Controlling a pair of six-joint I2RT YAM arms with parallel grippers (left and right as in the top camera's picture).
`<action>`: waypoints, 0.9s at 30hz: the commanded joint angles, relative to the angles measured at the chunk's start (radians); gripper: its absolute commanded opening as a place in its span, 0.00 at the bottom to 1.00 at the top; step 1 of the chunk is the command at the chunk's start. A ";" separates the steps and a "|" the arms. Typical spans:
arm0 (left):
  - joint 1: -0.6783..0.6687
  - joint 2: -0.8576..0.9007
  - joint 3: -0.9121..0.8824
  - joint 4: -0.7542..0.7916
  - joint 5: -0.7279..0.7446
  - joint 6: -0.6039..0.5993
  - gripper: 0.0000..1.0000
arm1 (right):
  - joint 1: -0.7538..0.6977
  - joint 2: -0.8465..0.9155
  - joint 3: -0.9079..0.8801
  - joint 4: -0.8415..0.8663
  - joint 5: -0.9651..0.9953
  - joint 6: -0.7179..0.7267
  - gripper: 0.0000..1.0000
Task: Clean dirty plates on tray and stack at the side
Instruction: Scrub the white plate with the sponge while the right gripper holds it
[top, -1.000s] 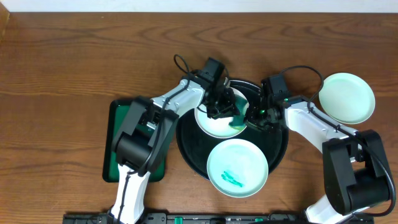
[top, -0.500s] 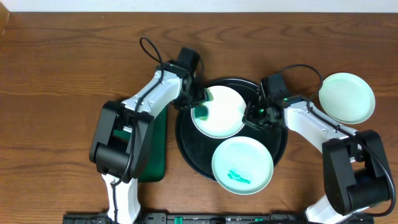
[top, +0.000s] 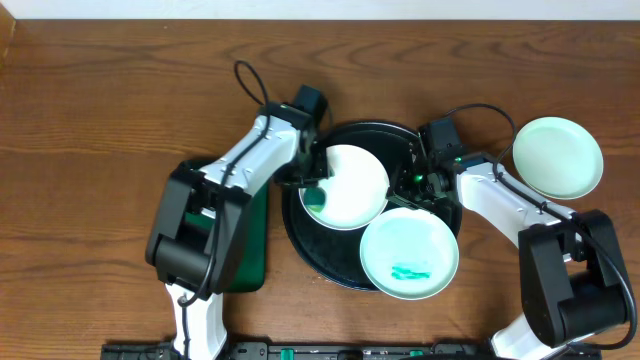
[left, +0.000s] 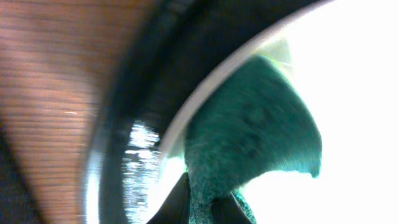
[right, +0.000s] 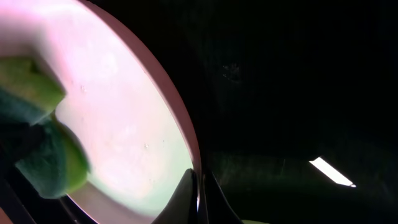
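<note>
A first plate (top: 352, 180) lies inside the tray (top: 312, 252), toward its rear and left of its centre, with a cloth (top: 315, 197) on the plate's edge nearest the tray's left rim. A second plate (top: 410, 255) sits at the tray's front right, overhanging its rim. A third plate (top: 558, 157) lies on the table (top: 100, 120) well to the tray's right, and a smaller rectangular tray (top: 255, 255) lies just left of the tray.

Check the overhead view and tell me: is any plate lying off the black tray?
Yes, one mint-green plate lies on the wooden table right of the black tray, clear of its rim.
</note>
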 joint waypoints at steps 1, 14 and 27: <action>-0.077 0.007 -0.022 0.019 0.081 0.033 0.07 | -0.029 0.002 -0.020 -0.030 0.119 -0.012 0.01; -0.257 0.032 -0.025 0.195 0.229 -0.124 0.07 | -0.046 0.002 -0.020 -0.031 0.099 -0.027 0.01; -0.177 0.105 -0.025 0.348 0.047 -0.189 0.07 | -0.045 0.002 -0.020 -0.039 0.077 -0.027 0.02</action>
